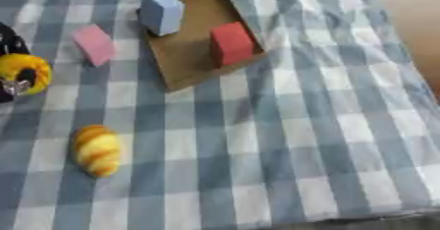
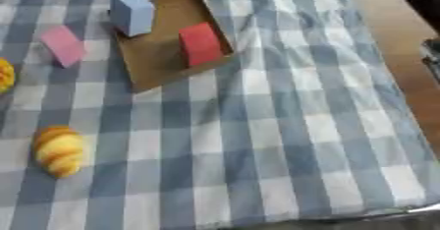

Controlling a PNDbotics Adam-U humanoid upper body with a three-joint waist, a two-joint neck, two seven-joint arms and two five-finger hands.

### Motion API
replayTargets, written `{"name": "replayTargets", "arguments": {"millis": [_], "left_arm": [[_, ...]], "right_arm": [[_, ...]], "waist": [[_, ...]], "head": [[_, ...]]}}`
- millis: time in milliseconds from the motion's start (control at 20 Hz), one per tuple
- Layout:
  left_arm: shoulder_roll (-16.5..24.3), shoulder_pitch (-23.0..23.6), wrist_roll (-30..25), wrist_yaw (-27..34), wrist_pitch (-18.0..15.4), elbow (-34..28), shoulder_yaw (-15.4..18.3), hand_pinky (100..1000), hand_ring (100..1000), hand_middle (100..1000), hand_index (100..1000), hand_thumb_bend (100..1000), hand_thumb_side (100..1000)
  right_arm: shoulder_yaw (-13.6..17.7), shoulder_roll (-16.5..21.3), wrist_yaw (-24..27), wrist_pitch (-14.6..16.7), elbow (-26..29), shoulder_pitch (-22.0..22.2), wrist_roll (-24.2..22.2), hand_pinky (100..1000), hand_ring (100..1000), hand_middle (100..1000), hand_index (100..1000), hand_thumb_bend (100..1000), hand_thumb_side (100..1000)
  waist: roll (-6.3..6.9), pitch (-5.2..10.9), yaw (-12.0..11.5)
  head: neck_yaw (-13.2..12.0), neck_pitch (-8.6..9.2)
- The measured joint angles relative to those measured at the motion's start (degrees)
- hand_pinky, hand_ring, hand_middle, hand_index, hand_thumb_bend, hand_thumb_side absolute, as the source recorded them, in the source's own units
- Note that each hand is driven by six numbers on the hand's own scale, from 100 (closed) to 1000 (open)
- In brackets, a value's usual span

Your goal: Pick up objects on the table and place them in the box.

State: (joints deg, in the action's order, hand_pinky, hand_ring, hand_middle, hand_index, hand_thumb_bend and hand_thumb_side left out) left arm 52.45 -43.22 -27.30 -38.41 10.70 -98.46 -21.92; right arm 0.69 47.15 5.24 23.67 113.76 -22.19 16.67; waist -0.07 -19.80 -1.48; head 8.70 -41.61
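The left hand [image 1: 12, 71], at the left edge, curls round a yellow ring [image 1: 26, 71]. The box [image 1: 193, 47], holding 2 blocks, lies up-right of it. The right hand's state cannot be told.

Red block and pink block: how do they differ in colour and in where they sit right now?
The red block is bright red; the pink block is pale pink. The red block stands inside the brown box, near its right wall, while the pink block rests on the checked tablecloth, left of the box and apart from it. Both are plain blocks that no hand touches.
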Motion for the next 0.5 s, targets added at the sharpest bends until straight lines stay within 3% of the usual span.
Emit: {"name": "replayTargets", "arguments": {"millis": [250, 500], "left_arm": [[-2.33, -7.03, 0.33, 4.17, 1.93, -5.47, 0.77, 708, 604, 557, 626, 100, 366], [-7.47, -12.77, 0.46, 6.57, 2.67, -3.65, 0.03, 710, 593, 551, 622, 100, 386]], "right_arm": [[0.01, 0.0, 0.88, -0.03, 0.0, -0.66, -0.13, 736, 726, 697, 764, 100, 529], [0.0, 0.0, 1.63, -0.05, 0.0, -1.89, -0.7, 735, 725, 697, 764, 100, 528]], "waist": [[0.87, 0.36, 1.14], [1.44, 0.03, 3.0]], "head": [[0.5, -0.13], [0.3, 0.32]]}}
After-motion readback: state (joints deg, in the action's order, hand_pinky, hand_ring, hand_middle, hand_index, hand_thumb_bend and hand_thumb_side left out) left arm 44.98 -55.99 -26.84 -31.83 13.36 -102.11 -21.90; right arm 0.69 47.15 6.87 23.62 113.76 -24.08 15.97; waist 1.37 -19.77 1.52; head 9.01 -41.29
